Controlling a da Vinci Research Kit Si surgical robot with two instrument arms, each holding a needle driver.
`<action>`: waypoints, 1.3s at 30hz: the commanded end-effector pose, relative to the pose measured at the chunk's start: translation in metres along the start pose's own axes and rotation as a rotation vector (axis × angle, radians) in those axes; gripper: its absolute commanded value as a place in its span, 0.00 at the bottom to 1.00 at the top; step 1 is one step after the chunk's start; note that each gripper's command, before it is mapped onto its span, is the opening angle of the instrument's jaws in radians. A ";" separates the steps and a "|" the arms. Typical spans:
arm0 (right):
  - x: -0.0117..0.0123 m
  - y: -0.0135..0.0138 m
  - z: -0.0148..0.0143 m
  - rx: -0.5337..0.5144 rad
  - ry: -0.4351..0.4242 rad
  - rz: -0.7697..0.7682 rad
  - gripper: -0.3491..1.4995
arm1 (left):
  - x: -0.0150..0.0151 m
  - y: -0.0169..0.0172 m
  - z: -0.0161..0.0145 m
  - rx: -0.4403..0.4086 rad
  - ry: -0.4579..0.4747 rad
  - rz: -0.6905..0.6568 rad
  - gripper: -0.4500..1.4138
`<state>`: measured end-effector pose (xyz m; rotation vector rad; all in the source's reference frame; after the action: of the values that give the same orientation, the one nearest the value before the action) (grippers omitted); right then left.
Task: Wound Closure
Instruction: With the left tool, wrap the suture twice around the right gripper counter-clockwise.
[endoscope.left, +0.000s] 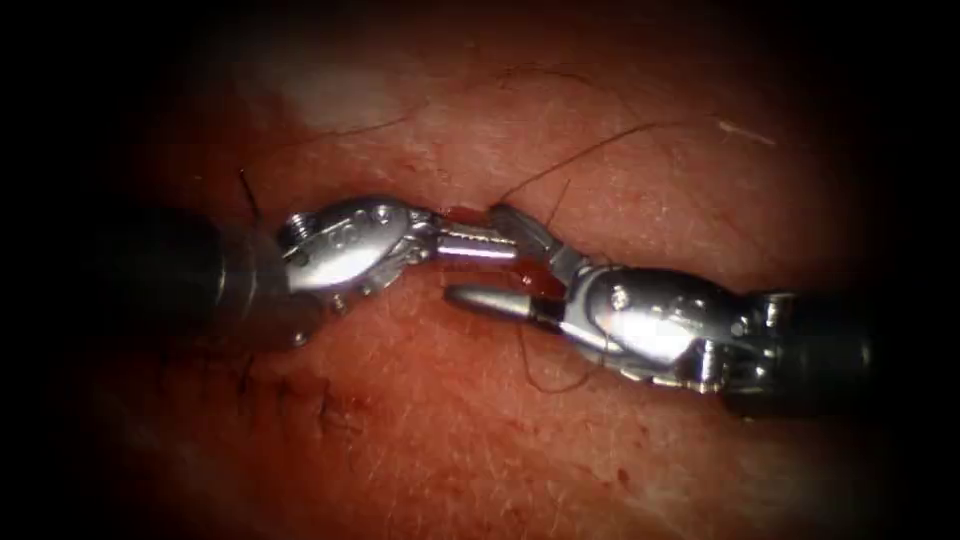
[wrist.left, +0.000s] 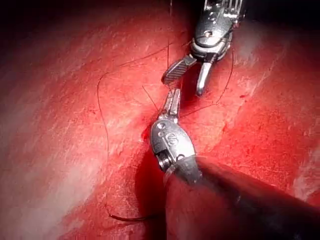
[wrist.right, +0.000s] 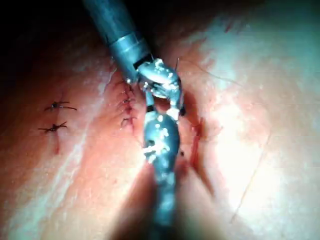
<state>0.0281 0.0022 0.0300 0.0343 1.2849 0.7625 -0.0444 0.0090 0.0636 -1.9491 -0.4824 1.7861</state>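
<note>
The left tool (endoscope.left: 478, 243) reaches in from the left edge of the tissue (endoscope.left: 450, 440) and its jaws lie pressed together over the cut (endoscope.left: 462, 212), their tip just short of the right tool (endoscope.left: 500, 262); whether they pinch a strand of thread or nothing cannot be told. The right tool comes from the right edge with its jaws spread wide, one blade angled up beside the left tool's tip, the other lying flat just below it, and nothing between them. Red fluid (endoscope.left: 535, 283) pools in the cut under the right tool's hinge. The thread (endoscope.left: 590, 152) runs in thin loose arcs from the meeting point up across the tissue on the right of the cut, and another loop (endoscope.left: 545, 380) hangs below the right tool; in the left wrist view a long strand (wrist.left: 102, 145) curves wide around the left tool (wrist.left: 172, 102). The needle cannot be made out. Finished stitches (wrist.right: 127, 107) sit beside the left tool's shaft in the right wrist view. Bare tissue lies open toward the near edge.
</note>
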 end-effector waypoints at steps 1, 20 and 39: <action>-0.0008 0.0000 -0.0001 -0.012 -0.004 0.001 0.65 | -0.0009 0.0005 0.0001 0.005 -0.002 -0.002 0.00; -0.0009 0.0013 -0.0005 -0.069 -0.026 0.000 0.59 | -0.0015 0.0051 -0.0009 0.003 -0.002 -0.001 0.00; -0.0049 -0.0011 0.0036 0.007 -0.175 -0.038 0.58 | 0.0043 0.0048 0.0000 -0.015 -0.026 -0.030 0.00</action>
<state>0.0307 0.0008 0.0344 0.0774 1.1177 0.7080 -0.0438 0.0084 0.0565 -1.9206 -0.5277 1.8018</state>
